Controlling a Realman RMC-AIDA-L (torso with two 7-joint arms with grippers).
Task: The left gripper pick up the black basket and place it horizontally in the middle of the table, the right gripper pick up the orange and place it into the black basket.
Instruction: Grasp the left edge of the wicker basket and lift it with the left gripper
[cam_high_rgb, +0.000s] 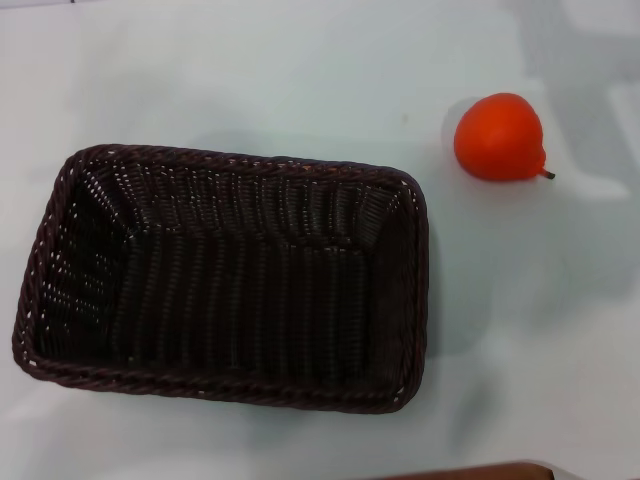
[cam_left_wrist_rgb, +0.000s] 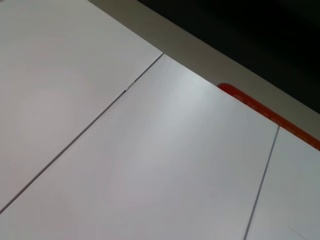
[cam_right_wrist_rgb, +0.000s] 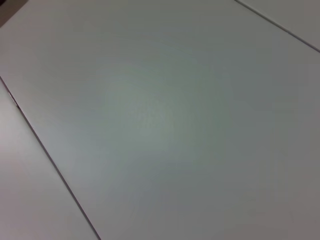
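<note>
While the head view shows the whole working area, neither arm appears in it, and neither wrist view shows any fingers; neither gripper is holding anything, but whether the left gripper or the right gripper is open or closed cannot be told, since both are out of sight.

The black basket sits upright on the table, left of centre and towards the near edge. Its long side runs roughly left to right, with a slight skew: the right end lies a little nearer than the left. The interior is empty; only the dark weave of the floor and the sloping walls is visible.

The orange rests on the tabletop at the far right, well apart from the basket's right rim, its short dark stem pointing to the right. Nothing touches it.

The left wrist view shows only white panels with thin seams, a grey strip and an orange-red band against a dark background. The right wrist view shows bare white surface with seams. Neither shows a task object.

Assessment: the basket already lies horizontally and close to the middle, so that step is either done or needs only a small correction; this cannot be settled from these views. The second step is plainly outstanding: the orange is not yet picked up and not in the basket.
</note>
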